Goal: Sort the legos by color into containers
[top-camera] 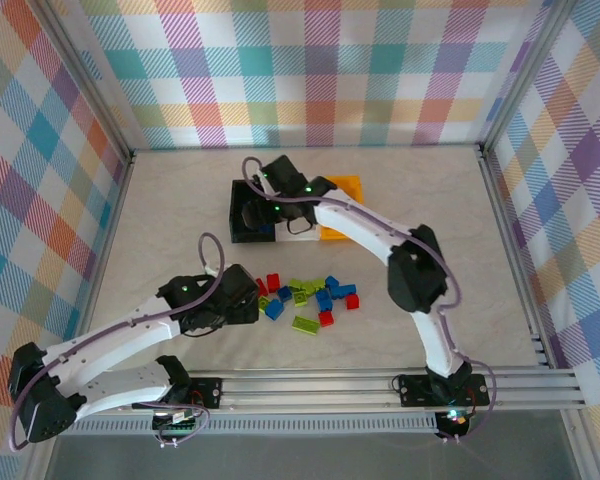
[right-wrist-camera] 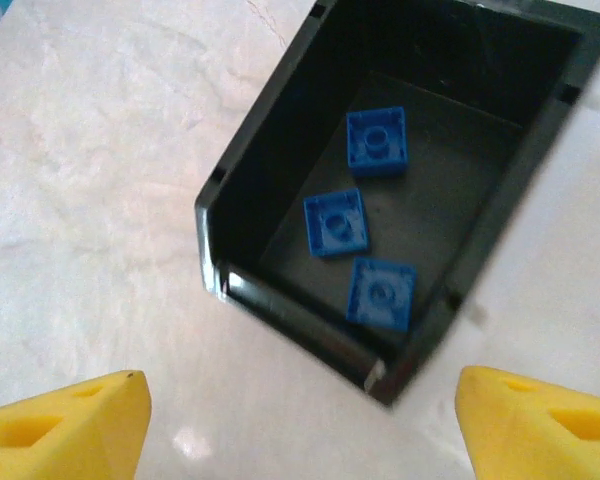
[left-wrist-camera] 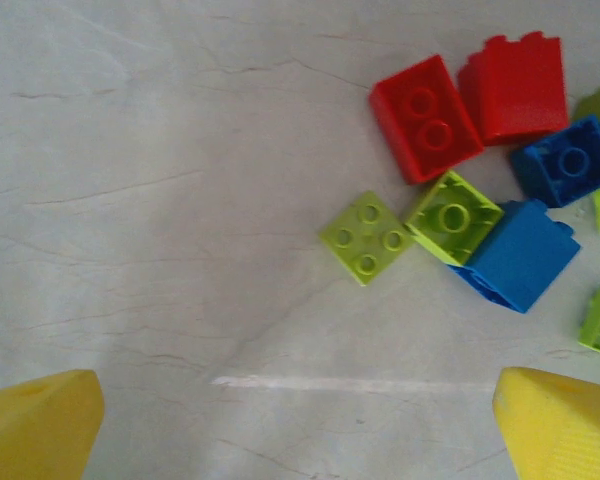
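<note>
Above the black bin, the right gripper is held with its fingers spread wide and nothing clasped between them. Three blue legos are seen lying on the bin's floor. Beside the loose pile of red, blue and green legos on the table, the left gripper is likewise held released and empty.

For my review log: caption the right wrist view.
Open right pincer above black bin holding three blue bricks.
</note>
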